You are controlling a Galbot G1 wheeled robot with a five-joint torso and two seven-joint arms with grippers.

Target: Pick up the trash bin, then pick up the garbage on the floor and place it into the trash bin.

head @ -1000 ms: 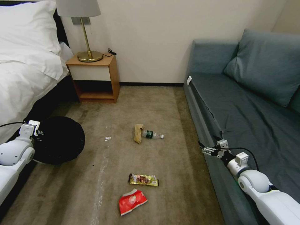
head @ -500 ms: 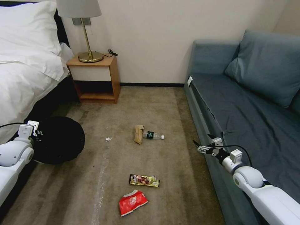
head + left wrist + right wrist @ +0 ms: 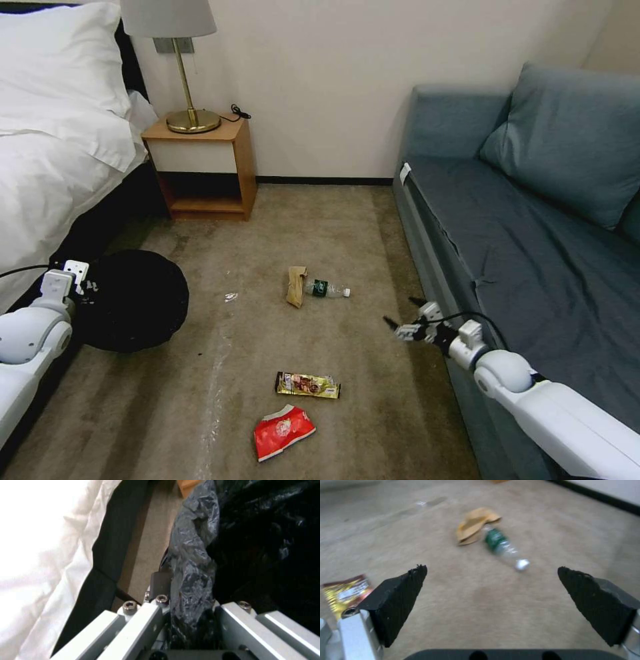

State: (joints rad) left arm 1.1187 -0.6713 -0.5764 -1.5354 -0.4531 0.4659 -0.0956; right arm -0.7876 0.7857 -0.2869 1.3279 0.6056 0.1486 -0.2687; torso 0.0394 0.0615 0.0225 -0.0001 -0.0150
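Observation:
The trash bin (image 3: 133, 310), seen from above as a round black liner bag, is held up off the floor beside the bed on the left. My left gripper (image 3: 83, 287) is shut on its rim; in the left wrist view the crumpled liner (image 3: 193, 555) sits pinched between the jaws. On the carpet lies the garbage: a clear green-labelled bottle (image 3: 327, 289) touching a tan paper wrapper (image 3: 295, 285), a yellow-brown snack wrapper (image 3: 307, 385), and a red snack bag (image 3: 283, 431). My right gripper (image 3: 402, 313) hangs open above the carpet, right of the bottle (image 3: 501, 546), which lies ahead of its fingertips (image 3: 406, 585).
A blue-grey sofa (image 3: 533, 233) runs along the right, close behind my right arm. A wooden nightstand (image 3: 203, 167) with a brass lamp stands at the back wall, and a white bed (image 3: 53, 147) lines the left. A small clear scrap (image 3: 231, 297) lies on the carpet.
My right arm has swung left, off the sofa's edge and out over the carpet towards the bottle. The bin has shifted slightly right with my left gripper.

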